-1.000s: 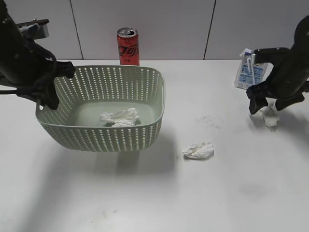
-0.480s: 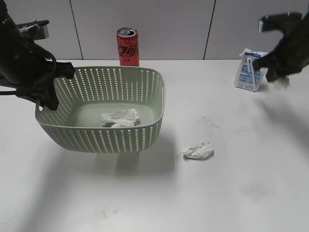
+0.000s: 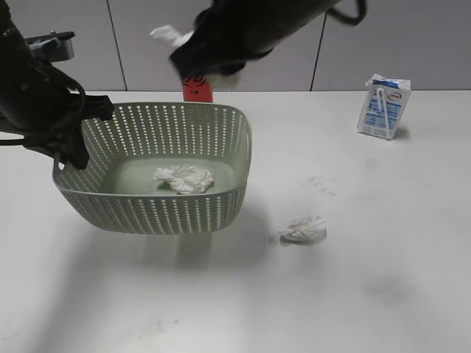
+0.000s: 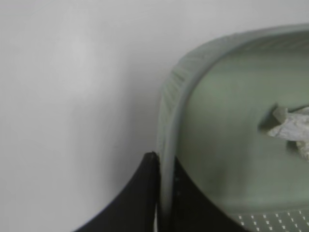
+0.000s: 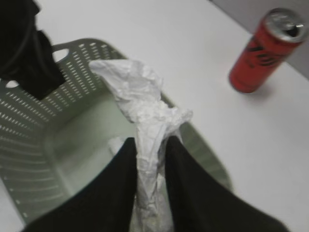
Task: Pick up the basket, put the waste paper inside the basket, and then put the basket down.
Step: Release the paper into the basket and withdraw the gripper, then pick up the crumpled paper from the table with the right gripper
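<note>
My left gripper [image 3: 73, 143] is shut on the left rim of the pale green basket [image 3: 191, 213] and holds it tilted above the table; the rim [image 4: 169, 125] shows between its jaws [image 4: 163, 162]. One white paper wad [image 3: 184, 178] lies inside the basket, also seen in the left wrist view [image 4: 292, 128]. My right gripper [image 5: 149, 142] is shut on a second wad [image 5: 140, 101], high above the basket's back edge [image 5: 203, 150]; the wad [image 3: 165, 33] sticks out of the blurred arm. A third wad [image 3: 302, 229] lies on the table right of the basket.
A red drink can [image 5: 263, 50] stands behind the basket, mostly hidden by the right arm in the exterior view [image 3: 197, 90]. A blue-and-white drink carton [image 3: 383, 107] with a straw stands at the back right. The white table [image 3: 353, 294] runs to a grey wall.
My right arm has swept from the far right, beside the carton, leftward across the table to above the basket, carrying the paper wad. The left gripper and basket stayed put.
</note>
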Robot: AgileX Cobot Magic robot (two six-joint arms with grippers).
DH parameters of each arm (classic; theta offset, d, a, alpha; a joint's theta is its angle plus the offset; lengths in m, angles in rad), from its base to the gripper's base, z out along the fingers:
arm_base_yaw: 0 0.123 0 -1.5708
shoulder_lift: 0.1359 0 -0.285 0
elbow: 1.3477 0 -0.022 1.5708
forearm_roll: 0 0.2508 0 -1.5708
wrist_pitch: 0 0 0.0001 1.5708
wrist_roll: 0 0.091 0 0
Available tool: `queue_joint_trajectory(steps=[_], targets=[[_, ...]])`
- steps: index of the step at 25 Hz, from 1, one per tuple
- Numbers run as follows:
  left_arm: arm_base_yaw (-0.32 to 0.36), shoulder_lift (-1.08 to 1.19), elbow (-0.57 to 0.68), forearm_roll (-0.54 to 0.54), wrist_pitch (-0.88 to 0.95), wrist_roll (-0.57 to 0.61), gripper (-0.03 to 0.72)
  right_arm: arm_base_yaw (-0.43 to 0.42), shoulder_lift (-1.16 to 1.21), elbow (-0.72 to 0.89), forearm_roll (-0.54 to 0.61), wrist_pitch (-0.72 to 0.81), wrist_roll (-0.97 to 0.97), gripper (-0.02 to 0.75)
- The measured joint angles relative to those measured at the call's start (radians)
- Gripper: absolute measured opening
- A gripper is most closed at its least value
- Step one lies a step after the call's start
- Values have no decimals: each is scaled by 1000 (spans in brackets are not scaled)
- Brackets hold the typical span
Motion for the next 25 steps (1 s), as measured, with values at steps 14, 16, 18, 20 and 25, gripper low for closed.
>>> queue_joint_trajectory(steps=[14, 16, 18, 20, 25], targets=[[54, 0, 0, 81, 68, 4, 6, -140, 34, -119, -28, 281, 83, 610], [70, 0, 5, 131, 73, 10, 6, -209, 26, -45, -19, 309, 89, 589], [81, 0, 28, 144, 67, 12, 6, -237, 34, 90, -10, 274, 89, 575], [84, -7, 68, 142, 50, 15, 6, -237, 60, 206, -1, 184, 84, 570], [84, -27, 132, 97, 8, 17, 6, -235, 219, 300, 4, 81, 62, 569]])
